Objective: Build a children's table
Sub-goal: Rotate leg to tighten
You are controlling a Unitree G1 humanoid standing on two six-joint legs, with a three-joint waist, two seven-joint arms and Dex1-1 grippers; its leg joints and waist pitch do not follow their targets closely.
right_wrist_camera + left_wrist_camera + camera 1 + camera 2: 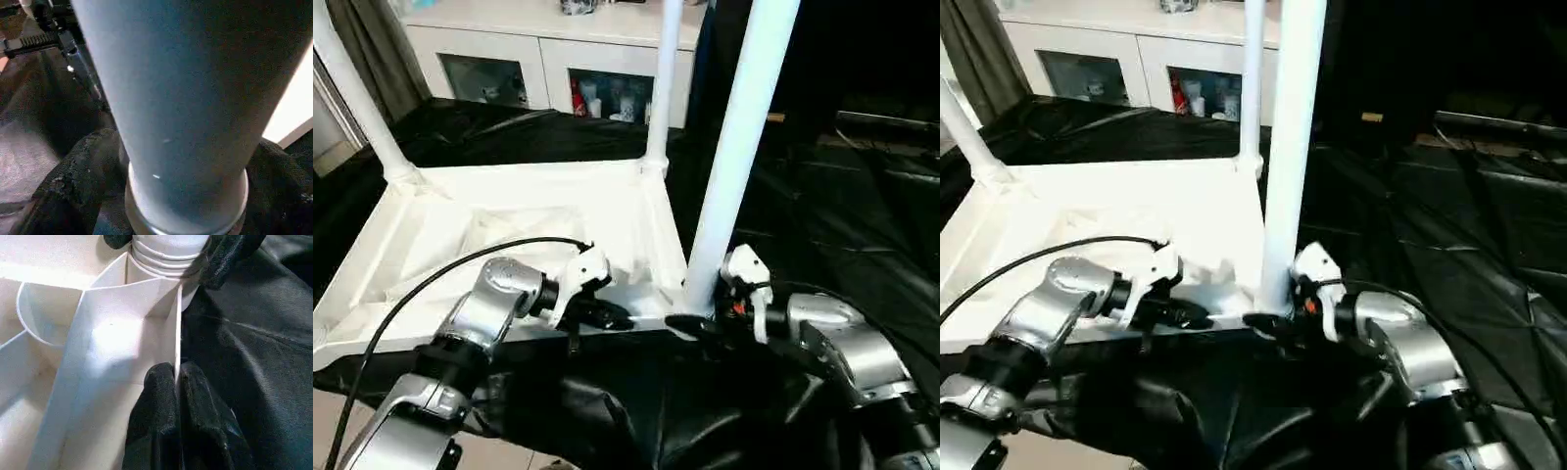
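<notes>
The white table top (509, 225) lies upside down on a black sheet, ribbed underside up. Three white legs stand in its corner sockets: far left (352, 88), far right (661, 88) and near right (739, 147). My left gripper (177, 369) is shut on the thin near rim of the top, just left of the near-right corner. My right gripper (186, 196) is closed around the base of the near-right leg (186, 98), one black finger (73, 171) on each side, just above the socket. The near-left corner is at or just past the left edge of my view.
A white cabinet (538, 59) with glass doors stands at the back. The crumpled black sheet (822, 196) covers the surface to the right and in front. A black cable (431, 284) arcs over my left arm. Pale floor (333, 411) shows at the near left.
</notes>
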